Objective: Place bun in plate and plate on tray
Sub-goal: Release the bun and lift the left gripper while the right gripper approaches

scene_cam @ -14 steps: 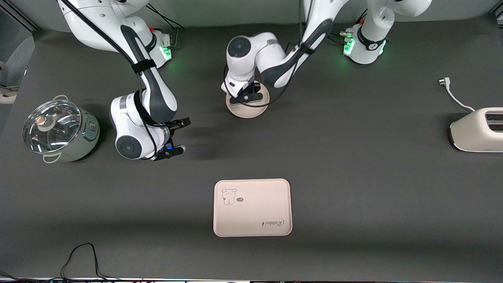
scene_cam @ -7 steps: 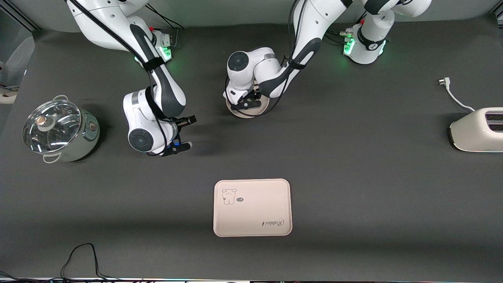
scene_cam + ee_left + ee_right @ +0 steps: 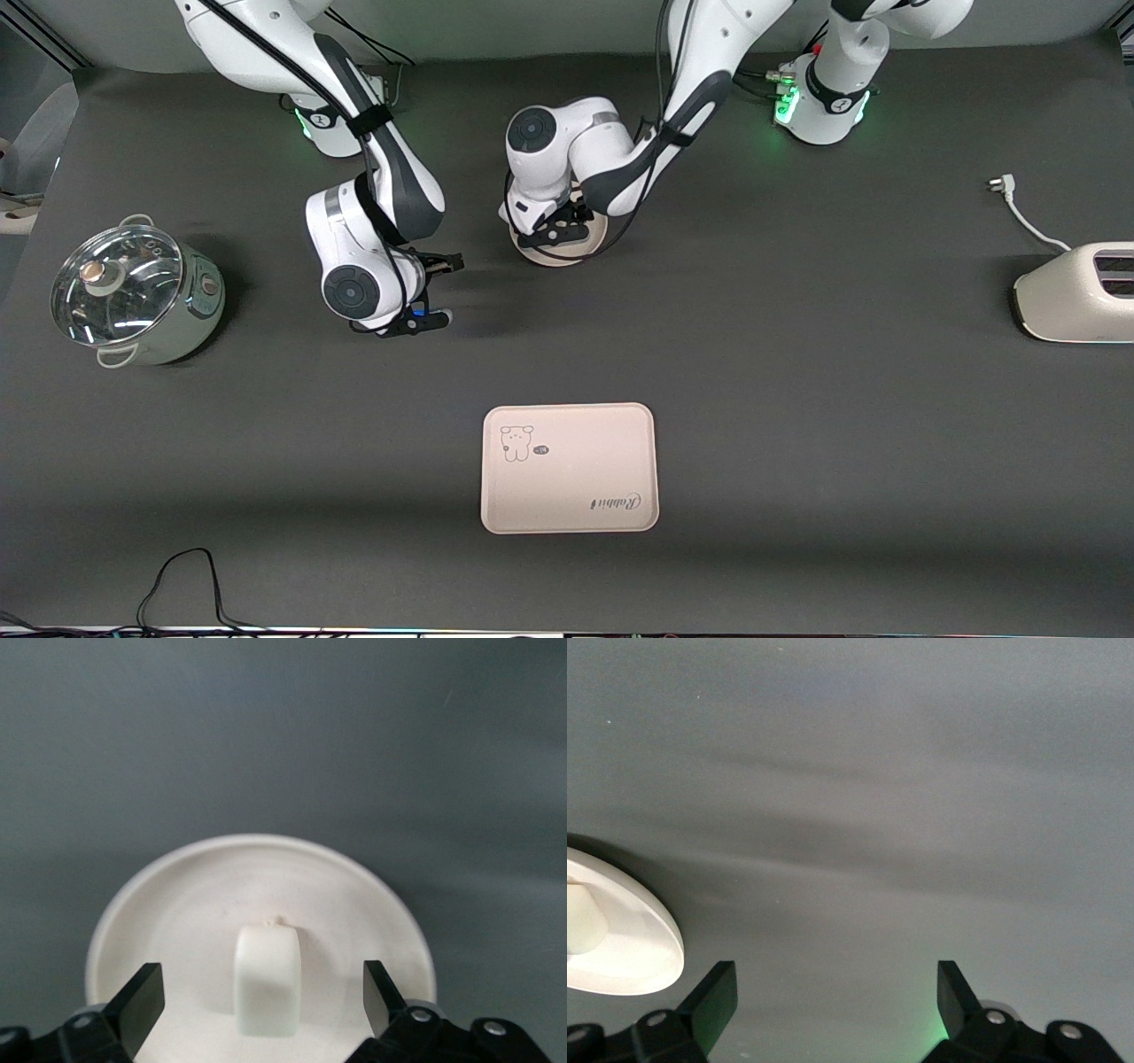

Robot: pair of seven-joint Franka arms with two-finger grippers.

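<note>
Bun [image 3: 267, 981] sits in the plate [image 3: 168, 895], free between our left gripper's [image 3: 556, 232] spread fingers. Right gripper [image 3: 437, 290], also spread and empty, hangs beside the plate toward the pot [image 3: 133, 294]. Tray [image 3: 569, 468] lies nearer the front camera, so the plate travels that way; both arms are close.

Bare mat between plate [image 3: 560, 254] and tray [image 3: 568, 467] (left gripper [image 3: 556, 232] crowds the plate).

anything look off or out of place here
Nothing stands out. The bun sits in the plate, between the left tool's open fingers; the tray lies flat and bare, nearer the front camera. Nothing looks spilled or damaged.
</note>
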